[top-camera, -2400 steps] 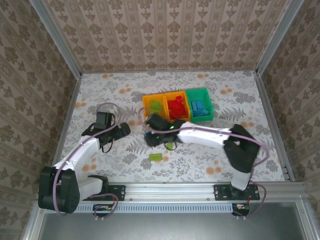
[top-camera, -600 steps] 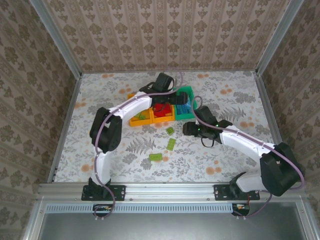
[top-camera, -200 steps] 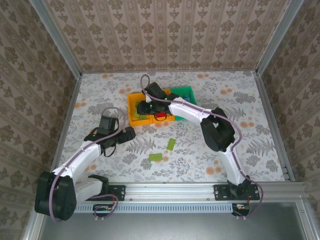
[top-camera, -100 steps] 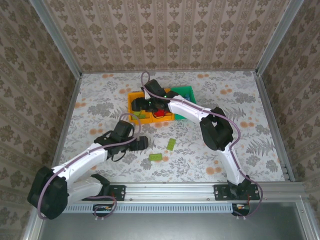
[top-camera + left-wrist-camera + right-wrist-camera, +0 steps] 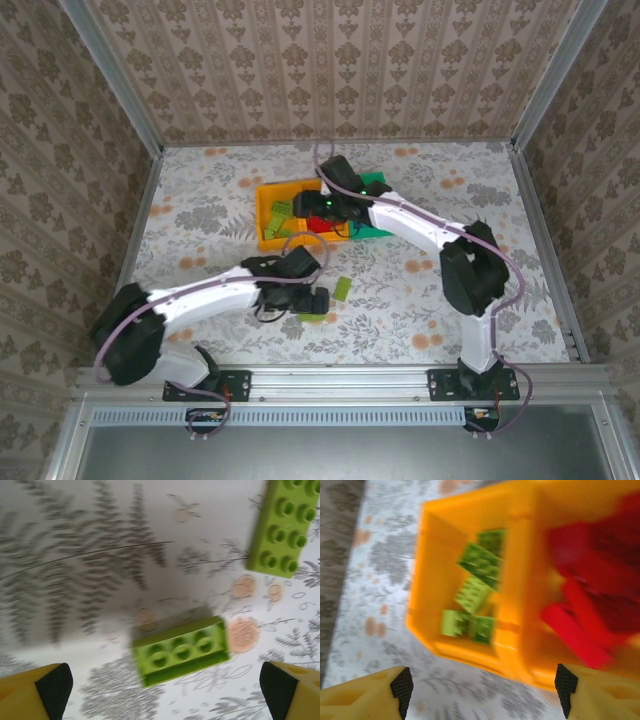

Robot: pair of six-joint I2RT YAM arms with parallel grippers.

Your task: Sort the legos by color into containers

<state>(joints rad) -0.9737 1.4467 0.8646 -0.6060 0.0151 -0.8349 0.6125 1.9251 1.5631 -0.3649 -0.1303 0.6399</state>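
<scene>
In the left wrist view, a small lime-green studded plastic brick (image 5: 180,650) is seen lying on the flower-patterned table (image 5: 90,580) at lower centre of the frame. It lies between the two yellow, black-padded fingertips (image 5: 52,687) of the left hand (image 5: 165,689). These are spread wide at the bottom corners and touch nothing; only their tips are shown. A second lime-green brick (image 5: 282,527) lies at the upper right, cut off by the frame's edge. From above, the left hand is placed over the first brick just below centre, so that only a sliver of it can be made out. The second brick lies bare just to its right.

The right hand (image 5: 484,686) is held above the bins at upper centre of the top view. In its wrist view, which is blurred, its fingertips (image 5: 400,685) are spread wide at the bottom corners with nothing between them. Several lime-green bricks (image 5: 472,597) are seen inside the orange-yellow plastic bin on the left (image 5: 426,580); their number cannot be told for certain. The neighbouring orange-yellow bin (image 5: 570,500) holds red bricks (image 5: 580,625), smeared into one mass and cut off at the right edge. From above, this bin is largely covered by the right arm (image 5: 420,225). The green plastic bin (image 5: 375,183) behind it is shown only in part, and its contents cannot be made out.
</scene>
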